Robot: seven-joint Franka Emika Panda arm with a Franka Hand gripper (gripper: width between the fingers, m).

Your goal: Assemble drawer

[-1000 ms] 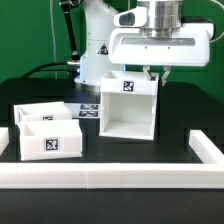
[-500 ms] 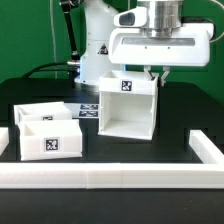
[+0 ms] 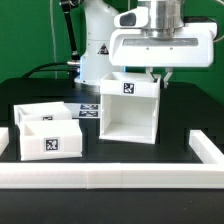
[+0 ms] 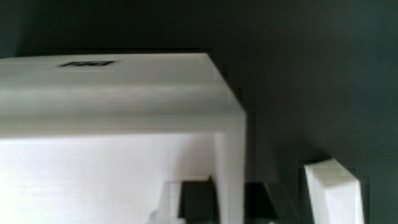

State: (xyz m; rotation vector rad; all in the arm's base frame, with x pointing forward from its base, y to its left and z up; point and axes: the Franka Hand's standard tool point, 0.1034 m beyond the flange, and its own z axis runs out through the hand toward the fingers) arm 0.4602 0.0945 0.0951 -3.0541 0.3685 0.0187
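Exterior view: bright, even light from above. I note the arm housing (image 3: 160, 45) nearly blown out, soft shade inside the drawer case (image 3: 128, 118), and the black table (image 3: 180, 115) swallowing detail. Wrist view: dim, grainy, soft all over; case edges smear.

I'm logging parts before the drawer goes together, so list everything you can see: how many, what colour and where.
case: one, white, hollow, mid-table, tag on its top front edge.
front tray: one, white, at the exterior view's left, tag on its front.
rear tray: one, white, just behind the front tray.
rail: one run, white, low, along the table's near edge and both sides.
marker board: one, white with black tags, flat between trays and case.
table: one, black.
arm: one, white, behind the case.
pincer: one, dark-tipped light fingers either side of a case wall, apparently shut on it.
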